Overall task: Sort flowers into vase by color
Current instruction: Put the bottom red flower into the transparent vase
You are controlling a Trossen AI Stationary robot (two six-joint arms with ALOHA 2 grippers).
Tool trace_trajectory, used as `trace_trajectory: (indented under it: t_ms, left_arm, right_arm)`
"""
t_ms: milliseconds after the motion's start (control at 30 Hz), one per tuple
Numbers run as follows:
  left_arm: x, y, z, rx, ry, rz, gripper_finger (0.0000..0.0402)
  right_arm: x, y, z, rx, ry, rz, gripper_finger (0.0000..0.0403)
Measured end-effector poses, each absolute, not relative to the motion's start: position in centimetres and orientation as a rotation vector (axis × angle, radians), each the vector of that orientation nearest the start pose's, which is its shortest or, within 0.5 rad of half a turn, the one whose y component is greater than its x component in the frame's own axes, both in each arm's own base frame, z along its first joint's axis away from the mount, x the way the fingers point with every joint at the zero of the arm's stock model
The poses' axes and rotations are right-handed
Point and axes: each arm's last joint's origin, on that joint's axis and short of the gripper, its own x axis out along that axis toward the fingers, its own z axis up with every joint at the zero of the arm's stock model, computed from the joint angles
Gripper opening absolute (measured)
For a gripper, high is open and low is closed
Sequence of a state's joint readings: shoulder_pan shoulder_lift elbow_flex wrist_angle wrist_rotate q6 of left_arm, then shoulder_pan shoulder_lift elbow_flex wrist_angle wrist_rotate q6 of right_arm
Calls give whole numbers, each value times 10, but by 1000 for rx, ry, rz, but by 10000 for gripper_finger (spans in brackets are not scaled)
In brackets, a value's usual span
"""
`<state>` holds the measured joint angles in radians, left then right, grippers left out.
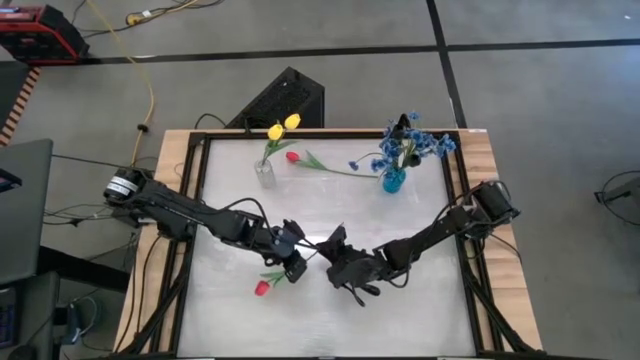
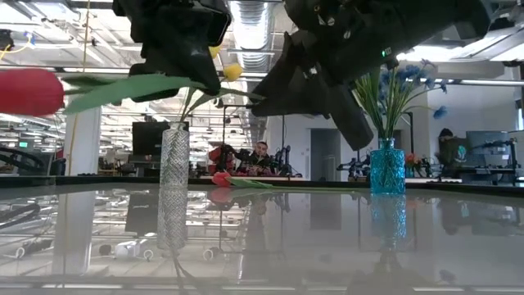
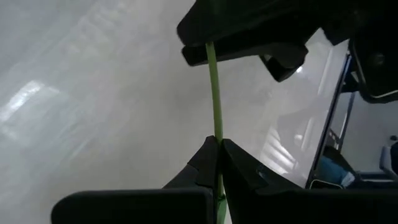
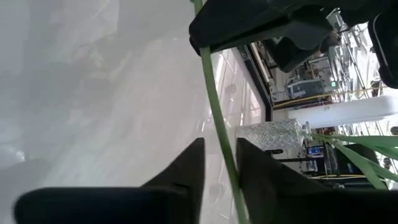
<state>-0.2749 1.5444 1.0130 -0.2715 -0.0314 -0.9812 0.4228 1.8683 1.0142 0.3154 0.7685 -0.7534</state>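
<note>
A red tulip (image 1: 262,288) is held above the table (image 1: 420,320), its bud lying nearer the front edge than the clear vase (image 1: 265,176) and well apart from it. Its thin green stem (image 3: 216,106) is pinched between the closed fingers of the left gripper (image 1: 293,262). The right gripper (image 1: 333,243) is set around the same stem (image 4: 217,124), its fingers part-way closed with a narrow gap on either side, so a firm hold cannot be told. Two yellow tulips (image 1: 283,127) stand in the clear vase; another red tulip (image 1: 293,157) lies flat just beside it. Blue sprigs (image 1: 415,145) fill the blue vase (image 1: 393,181)
</note>
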Motion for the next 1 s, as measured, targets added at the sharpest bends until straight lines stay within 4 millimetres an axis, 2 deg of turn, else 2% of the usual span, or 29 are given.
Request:
trace_trajectory:
  t_ms: [233, 333, 467, 600, 767, 900, 1000]
  left_arm:
    - [310, -87, 226, -746, 833, 151, 9]
    - [309, -82, 230, -711, 820, 128, 29]
    - [305, -72, 244, -663, 760, 123, 58]
    - [297, -64, 262, -462, 645, 177, 76]
    - [286, -79, 269, -115, 421, 280, 79]
    - [285, -95, 275, 62, 205, 209, 74]
    - [289, -102, 273, 141, 73, 168, 73]
  right_arm:
    - [349, 149, 164, -1038, 559, -116, 27]
    - [344, 155, 167, -1011, 546, -37, 26]
    - [337, 155, 184, -859, 520, 77, 26]
    - [326, 136, 204, -633, 478, 199, 26]
    - [298, 105, 215, -359, 244, 377, 26]
    - [273, 78, 220, -106, -34, 348, 26]
    - [265, 61, 224, 64, -181, 299, 26]
